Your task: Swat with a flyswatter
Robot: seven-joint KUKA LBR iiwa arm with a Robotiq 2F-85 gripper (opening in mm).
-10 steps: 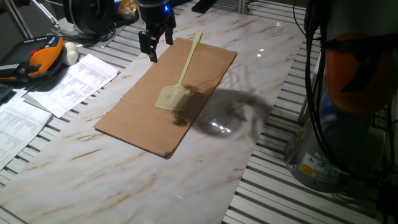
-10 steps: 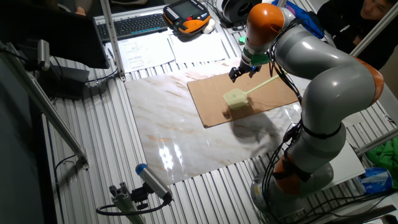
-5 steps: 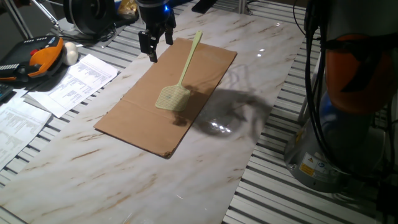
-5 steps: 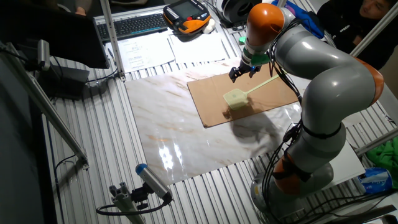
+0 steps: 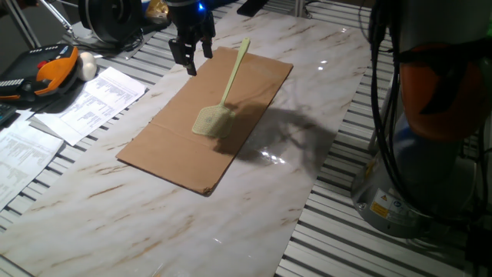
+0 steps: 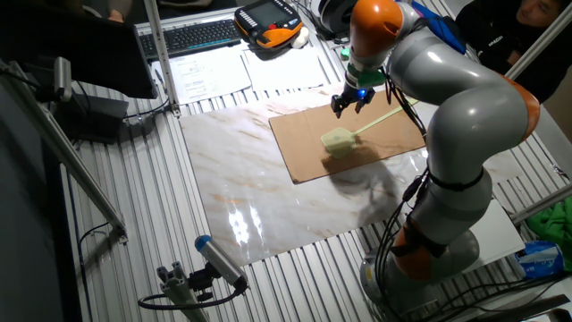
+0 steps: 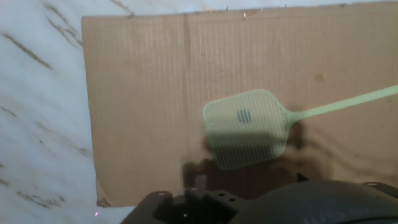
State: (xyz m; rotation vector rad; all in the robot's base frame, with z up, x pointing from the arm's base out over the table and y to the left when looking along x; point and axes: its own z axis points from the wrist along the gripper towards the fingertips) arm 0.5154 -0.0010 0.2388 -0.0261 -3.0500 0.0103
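The pale yellow-green flyswatter [image 5: 213, 120] lies flat on the brown cardboard sheet [image 5: 165, 150], with its mesh head towards the front and its thin handle running to the sheet's far edge. My gripper [image 5: 189, 57] hangs above the sheet's far left corner, left of the handle's end, with its fingers apart and nothing in them. The other fixed view shows the swatter [image 6: 339, 140], the cardboard [image 6: 304, 148] and the gripper [image 6: 349, 102]. The hand view looks down on the mesh head [image 7: 245, 127] and the cardboard [image 7: 137, 93]; my fingers show dark along the bottom edge.
The cardboard lies on a marble-look tabletop [image 5: 115, 223]. Printed papers [image 5: 84, 104] and an orange teach pendant [image 5: 48, 69] lie to the left. A keyboard [image 6: 192, 36] sits at the back. The arm's base [image 5: 430, 154] stands at the right.
My gripper has closed a little. The flyswatter has not moved.
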